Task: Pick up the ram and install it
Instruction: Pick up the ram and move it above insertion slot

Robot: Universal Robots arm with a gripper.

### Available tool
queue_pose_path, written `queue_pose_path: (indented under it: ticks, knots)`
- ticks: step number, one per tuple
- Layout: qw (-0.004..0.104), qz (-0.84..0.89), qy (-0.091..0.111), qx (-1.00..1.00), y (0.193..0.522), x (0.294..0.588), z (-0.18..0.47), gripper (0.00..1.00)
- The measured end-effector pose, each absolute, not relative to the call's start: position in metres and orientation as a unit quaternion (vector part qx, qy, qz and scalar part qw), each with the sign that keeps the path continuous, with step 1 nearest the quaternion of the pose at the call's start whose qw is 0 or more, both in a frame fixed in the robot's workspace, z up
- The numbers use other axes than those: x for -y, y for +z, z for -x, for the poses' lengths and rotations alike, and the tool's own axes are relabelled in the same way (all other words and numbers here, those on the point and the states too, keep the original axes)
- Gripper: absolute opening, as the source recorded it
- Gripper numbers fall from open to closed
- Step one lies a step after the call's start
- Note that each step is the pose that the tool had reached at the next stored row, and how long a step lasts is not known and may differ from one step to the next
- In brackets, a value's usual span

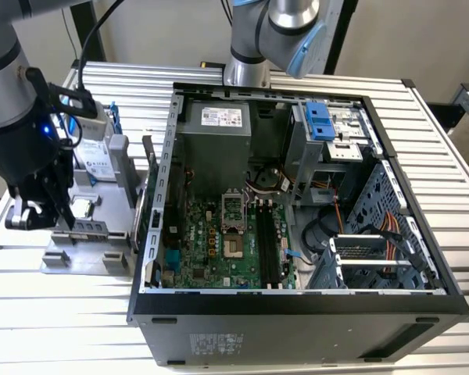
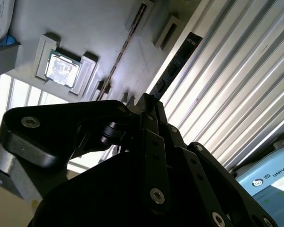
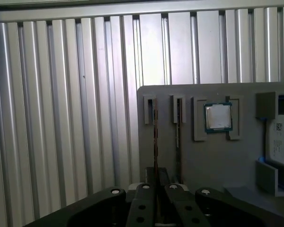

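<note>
Apparently the pincer (image 3: 156,177) is closed on the ram (image 2: 174,66): light, stiff, fragile, probably best held across its flat faces.

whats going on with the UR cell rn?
The arm's tool is down at the grey fixture tray, which sits next to the open PC case. The tool looks clamped on the ram, which is held on edge, clear of the tray's holder. It is already lifted out, and a second stick stands beside it.
</note>
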State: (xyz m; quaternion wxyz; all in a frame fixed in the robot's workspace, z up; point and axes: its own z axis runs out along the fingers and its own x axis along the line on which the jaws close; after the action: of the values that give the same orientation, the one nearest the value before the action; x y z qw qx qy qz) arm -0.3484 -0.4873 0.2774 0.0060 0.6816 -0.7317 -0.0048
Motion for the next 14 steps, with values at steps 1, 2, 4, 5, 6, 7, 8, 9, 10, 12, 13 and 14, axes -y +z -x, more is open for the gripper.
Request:
queue_pose_path:
  ticks: [1, 2, 4, 5, 6, 7, 8, 9, 10, 12, 13, 14]
  knots:
    - [0.006, -0.682, -0.005, 0.732, 0.2779, 0.4873, 0.3484, 0.00]
    - [0.006, -0.682, -0.005, 0.732, 0.2783, 0.4873, 0.3483, 0.00]
    - [0.006, -0.682, -0.005, 0.732, 0.2794, 0.4873, 0.3483, 0.00]
    - [0.006, -0.682, -0.005, 0.732, 0.2798, 0.4873, 0.3483, 0.00]
    - [0.006, -0.682, -0.005, 0.732, 0.2802, 0.4873, 0.3482, 0.00]
    - [0.006, -0.682, -0.005, 0.732, 0.2808, 0.4873, 0.3482, 0.00]
    - [0.006, -0.682, -0.005, 0.732, 0.2812, 0.4873, 0.3482, 0.00]
    - [0.006, -0.682, -0.005, 0.732, 0.2816, 0.4873, 0.3483, 0.00]
    - [0.006, -0.682, -0.005, 0.732, 0.2821, 0.4873, 0.3483, 0.00]
    - [0.006, -0.682, -0.005, 0.732, 0.2831, 0.4873, 0.3483, 0.00]
    - [0.006, -0.682, -0.005, 0.732, 0.2835, 0.4873, 0.3483, 0.00]
    - [0.006, -0.682, -0.005, 0.732, 0.2839, 0.4873, 0.3484, 0.00]
